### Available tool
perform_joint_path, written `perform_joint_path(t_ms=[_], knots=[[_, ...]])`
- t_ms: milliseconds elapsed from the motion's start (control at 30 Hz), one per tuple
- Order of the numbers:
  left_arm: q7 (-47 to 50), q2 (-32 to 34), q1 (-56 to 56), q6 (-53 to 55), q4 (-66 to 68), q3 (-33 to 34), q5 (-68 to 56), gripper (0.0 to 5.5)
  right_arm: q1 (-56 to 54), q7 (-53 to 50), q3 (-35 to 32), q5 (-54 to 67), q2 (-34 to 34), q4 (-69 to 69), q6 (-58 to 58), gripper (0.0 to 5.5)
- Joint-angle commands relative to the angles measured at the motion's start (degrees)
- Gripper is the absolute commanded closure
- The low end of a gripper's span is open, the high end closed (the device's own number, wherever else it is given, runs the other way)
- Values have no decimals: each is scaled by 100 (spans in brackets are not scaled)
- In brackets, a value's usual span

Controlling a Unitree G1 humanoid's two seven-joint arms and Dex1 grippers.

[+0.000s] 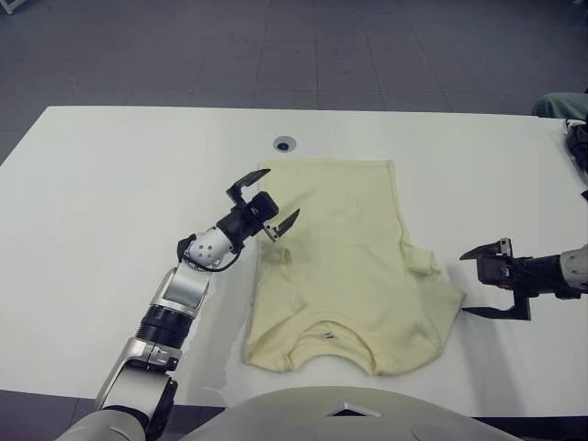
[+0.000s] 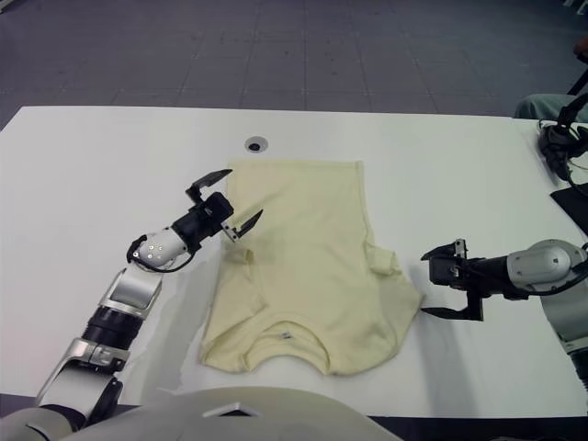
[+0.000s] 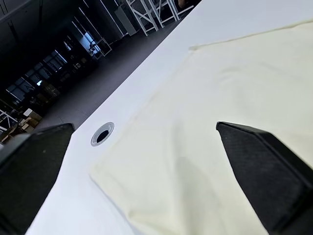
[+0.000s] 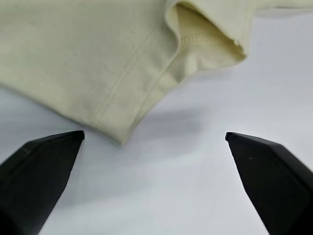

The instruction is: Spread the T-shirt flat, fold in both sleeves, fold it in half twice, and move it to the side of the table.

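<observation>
The white table (image 1: 92,184) is wide. On the left, the left gripper (image 1: 281,193) hangs over the left edge of the T-shirt (image 1: 340,266). Its two fingers are wide apart and hold nothing. A small round hole (image 1: 284,143) sits in the table just past the far left corner of the shirt. The pale yellow shirt lies in the middle of the table, collar near, hem far. On the right, the right gripper (image 1: 464,283) is low, just beside the shirt's right sleeve. Its fingers are apart too, with nothing in them.
</observation>
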Motion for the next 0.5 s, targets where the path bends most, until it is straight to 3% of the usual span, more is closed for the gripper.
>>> perform_joint_path(t_ms=[33, 500], knots=[[-17, -20, 88, 71, -225, 68, -60, 10, -63, 52, 277, -118, 48, 134, -59, 87], [81, -1, 33, 130, -372, 362, -101, 10, -131, 177, 425, -55, 15, 226, -101, 284]])
